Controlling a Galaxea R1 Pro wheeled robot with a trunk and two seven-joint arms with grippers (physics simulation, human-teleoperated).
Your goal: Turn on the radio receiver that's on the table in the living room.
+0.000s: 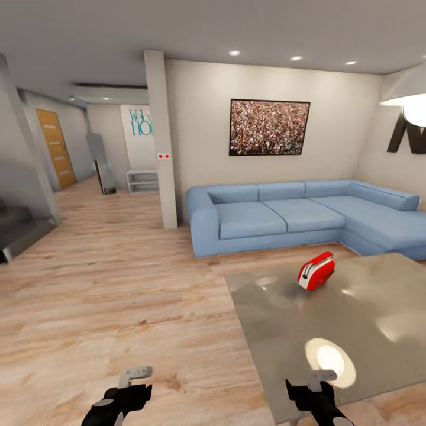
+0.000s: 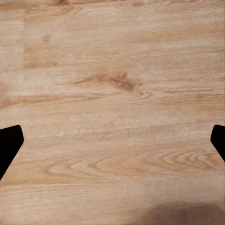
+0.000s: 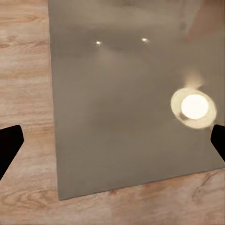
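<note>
Left gripper (image 1: 118,397), right gripper (image 1: 316,395): spread, empty | radio receiver (image 1: 316,271): on table (image 1: 361,331), far side; sofa (image 1: 296,216) behind | step: approach; you drive closer, then extend right arm.

The table (image 1: 378,319) is running off the right edge of the head view, and the blue sofa (image 1: 307,216) and black letter N (image 1: 408,135) are being clipped at that same edge. Both arms are leaving the bottom edge, the left gripper (image 1: 136,372) and right gripper (image 1: 320,376) too small to judge. The radio receiver (image 1: 316,271) is facing away, its dial hidden.
</note>
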